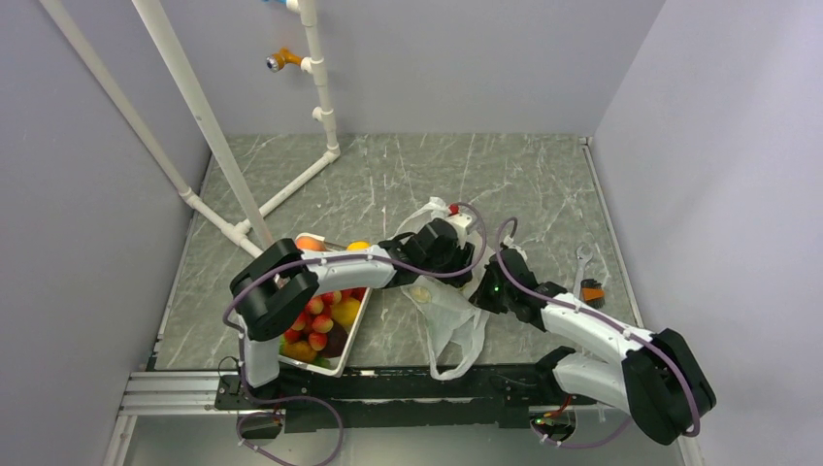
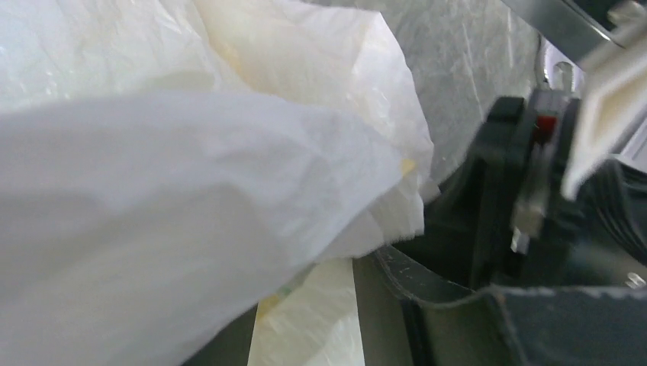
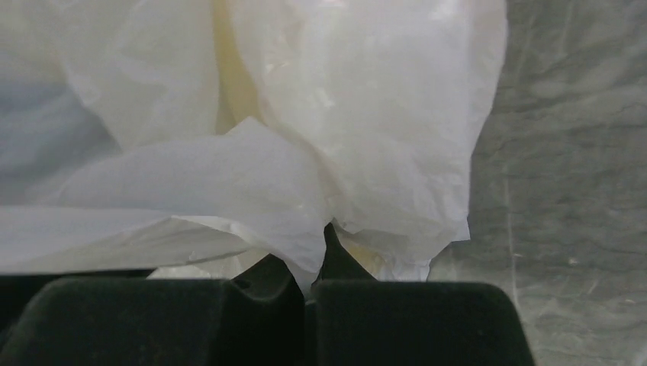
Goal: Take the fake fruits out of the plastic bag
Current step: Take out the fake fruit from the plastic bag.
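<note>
Table (image 1: 524, 184): grey marbled top, both arms reaching to its middle.

Bag (image 1: 451, 325): lies crumpled at the centre between the two arms, with loose film trailing toward the near edge. In both wrist views its folds fill most of the frame.

Basket (image 1: 315, 366): on the left by the left arm's base, holding fruit.

Left gripper (image 1: 448, 241): at the bag's far end. It is part open and not gripping.

Right gripper (image 3: 309, 263): jaws together, a fold of bag film pinched between them.

Fruit (image 1: 421, 291): a pale yellow shape shows through the film, inside the bag.

Step in hand, as judged: securing and opening the bag, with nothing drawn out. The next move calls for letting go of the pinched fold, then closing the left gripper on the bag. The thin film may slip or collapse.
</note>
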You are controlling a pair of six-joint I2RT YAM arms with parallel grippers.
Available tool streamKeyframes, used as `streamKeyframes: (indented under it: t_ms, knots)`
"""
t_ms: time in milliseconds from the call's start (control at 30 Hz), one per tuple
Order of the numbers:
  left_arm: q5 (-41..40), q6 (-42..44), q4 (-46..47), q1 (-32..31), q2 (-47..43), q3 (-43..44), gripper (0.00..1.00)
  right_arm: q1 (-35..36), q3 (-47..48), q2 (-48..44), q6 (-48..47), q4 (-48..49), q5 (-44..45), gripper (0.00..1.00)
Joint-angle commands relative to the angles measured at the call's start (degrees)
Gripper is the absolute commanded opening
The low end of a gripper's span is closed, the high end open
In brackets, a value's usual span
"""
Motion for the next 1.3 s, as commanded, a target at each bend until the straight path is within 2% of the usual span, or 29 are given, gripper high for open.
streamKeyframes:
  t_ms: [0,67,167,333,467,567,600,700,767,833,967,1133,1267]
  knots:
    - [-2.75,1.32,-2.13,0.12,1.91,4.36,0.48,0.24,1.63,-5.83,-1.52,-0.46,-3.75,0.0]
    - [-3.03,1.49,-1.14,0.12,-0.03,2.87,0.49,0.34,4.55,-9.73,-2.75,-5.16,1.33,0.0]
    - [-2.23,0.78,4.79,0.1,-4.69,-3.33,0.51,0.24,8.87,-13.62,-5.34,-9.42,4.35,0.0]
    - [-1.34,-0.64,13.28,0.08,-12.57,-12.33,0.52,0.31,12.59,-13.03,-6.57,-10.1,1.23,0.0]
    - [-2.19,-1.45,13.01,0.12,-13.94,-14.84,0.51,0.32,13.19,-12.47,-5.89,-8.69,-3.63,0.0]
    - [-3.04,-2.59,11.16,0.12,-12.58,-14.49,0.5,0.42,13.13,-12.88,-5.37,-10.07,-2.29,0.0]
    - [-3.08,-2.96,11.16,0.12,-11.94,-14.18,0.51,0.43,12.78,-12.94,-5.4,-10.62,-1.89,0.0]
    - [-3.07,-3.7,11.44,0.12,-9.6,-12.49,0.65,0.36,11.26,-11.9,-5.56,-11.99,-0.64,0.01]
    - [-3.05,-4.41,9.77,0.08,-7.91,-9.99,0.68,0.45,10.81,-8.96,-6.05,-13.9,-1.15,0.18]
    - [-4.89,-4.8,8.22,0.12,-6.77,-8.3,0.69,0.44,9.97,-6.84,-6.77,-15.03,-1.45,0.27]
    - [-6.43,-5.48,7.01,0.51,-5.87,-7.13,0.72,0.54,6.8,-5.91,-7.02,-13.25,-0.46,0.56]
    - [-7.21,-5.98,5.66,0.81,-3.8,-4.77,0.73,0.67,5.17,-3.57,-6.54,-9.71,-0.98,0.58]
    - [-8.3,-3.75,4.1,0.79,-1.87,-2.17,0.64,0.71,6.1,-2.52,-7.44,-9.45,0.17,0.57]
